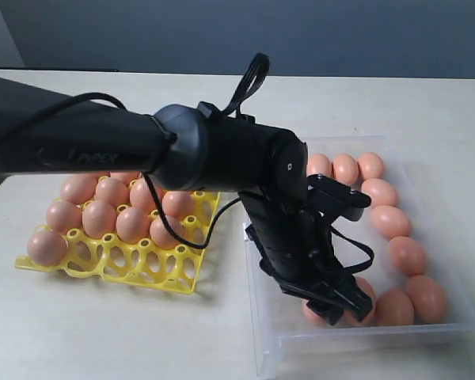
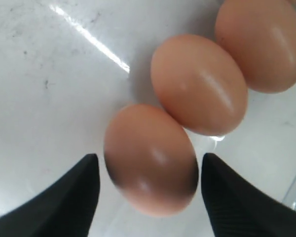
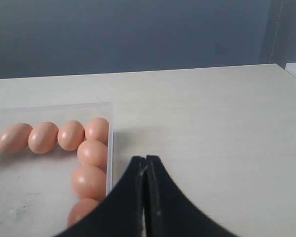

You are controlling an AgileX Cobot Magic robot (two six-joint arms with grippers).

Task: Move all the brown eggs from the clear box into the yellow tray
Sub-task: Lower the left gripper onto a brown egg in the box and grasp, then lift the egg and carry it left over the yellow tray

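My left gripper (image 1: pixel 340 305) is down inside the clear box (image 1: pixel 364 339), near its front wall. In the left wrist view it (image 2: pixel 149 156) stands open around one brown egg (image 2: pixel 148 173), with a thin gap on each side of the egg. Two more eggs (image 2: pixel 200 84) lie in a row just beyond it. Other eggs (image 1: pixel 392 222) line the box's back and right walls. The yellow tray (image 1: pixel 142 267) at the left holds several eggs (image 1: pixel 99 215). My right gripper (image 3: pixel 146 159) is shut and empty, above the table beside the box rim (image 3: pixel 110 143); the exterior view does not show it.
The left arm's black forearm (image 1: pixel 103 146) and cable (image 1: pixel 249 79) cross above the tray's back rows. The tray's front cups (image 1: pixel 170 273) have no eggs, except the leftmost one. Pale tabletop (image 3: pixel 212 128) stretches beyond the box, with a grey wall (image 3: pixel 138 34) behind.
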